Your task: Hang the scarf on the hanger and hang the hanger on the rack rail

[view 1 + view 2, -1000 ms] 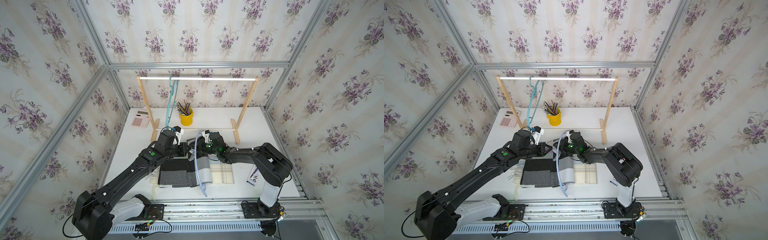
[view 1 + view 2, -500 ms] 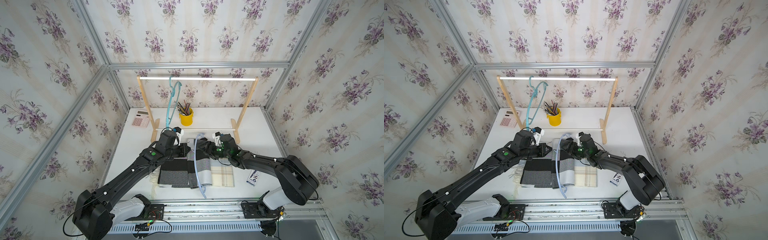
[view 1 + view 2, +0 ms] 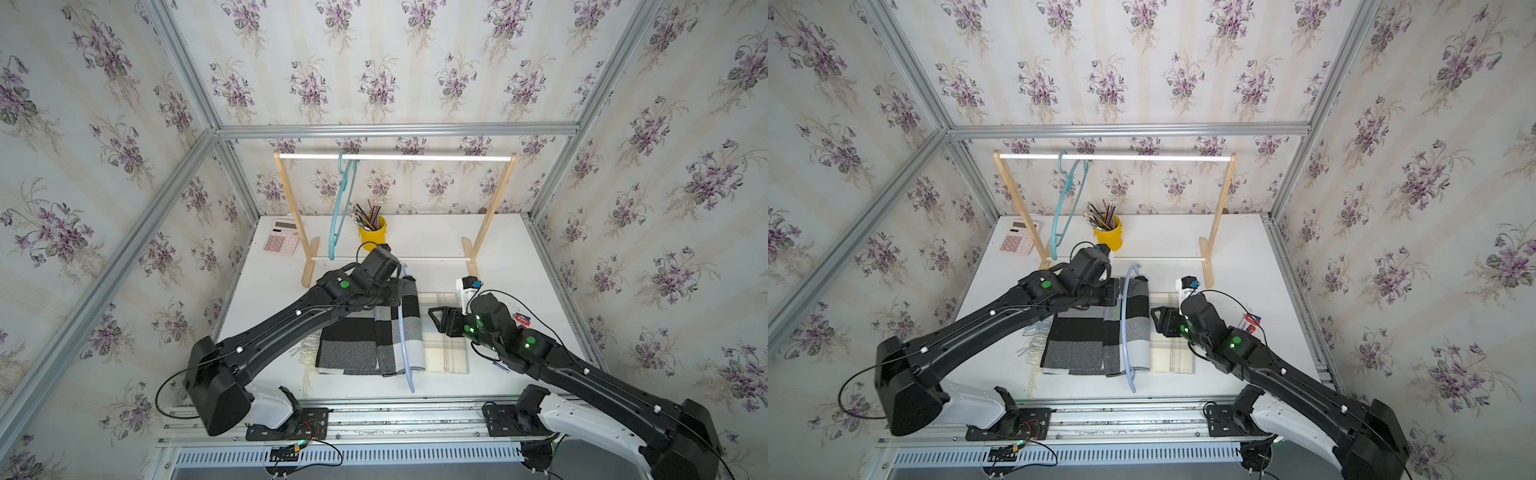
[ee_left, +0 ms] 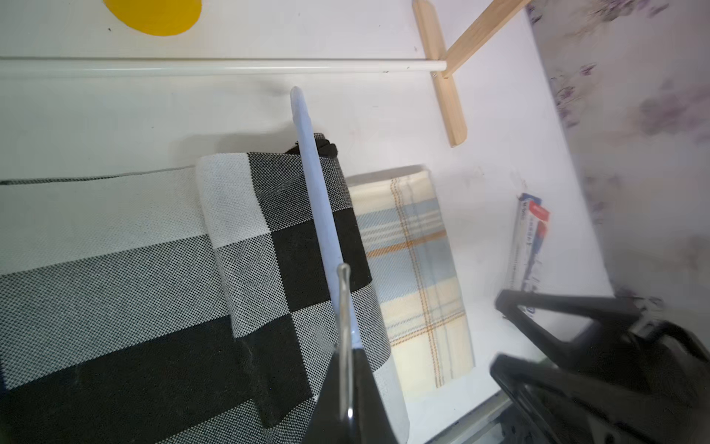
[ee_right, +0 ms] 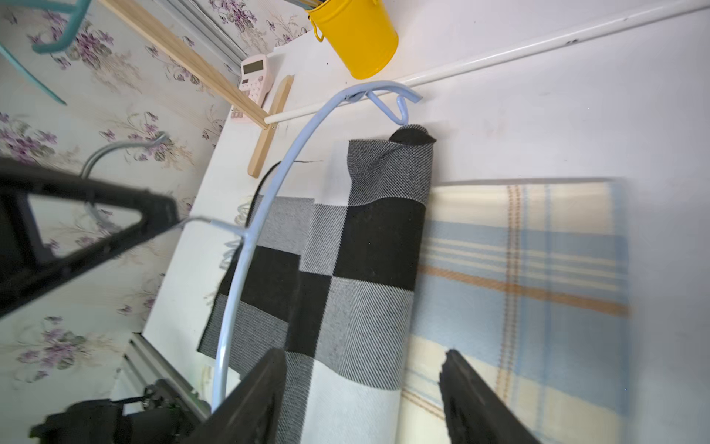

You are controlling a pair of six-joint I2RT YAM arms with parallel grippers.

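Checked scarf (image 3: 353,340) lies flat at the middle of the white table (image 3: 519,257) in both top views. Its long axis runs left to right across the frame, with the fringe at the left and the right end folded back under the pale blue hanger (image 3: 403,345). The hanger's long axis crosses the scarf's, running from the rack's lower rail (image 3: 432,258) at centre frame down past the scarf's near edge. Its wire hook points toward the left of the frame, into the left gripper (image 3: 395,289). The left wrist view shows that gripper (image 4: 345,384) pinched tight on the hook. The right gripper (image 3: 434,318) hovers at centre right over the cream plaid cloth (image 3: 446,349), just beside the scarf's folded end. In the right wrist view its fingers (image 5: 265,384) stand apart with nothing between them. A second ago that gripper was up against the hanger, close beside the left one. It has since let go and drawn back to the right and lower in the frame, while the left arm, scarf and hanger have hardly moved.
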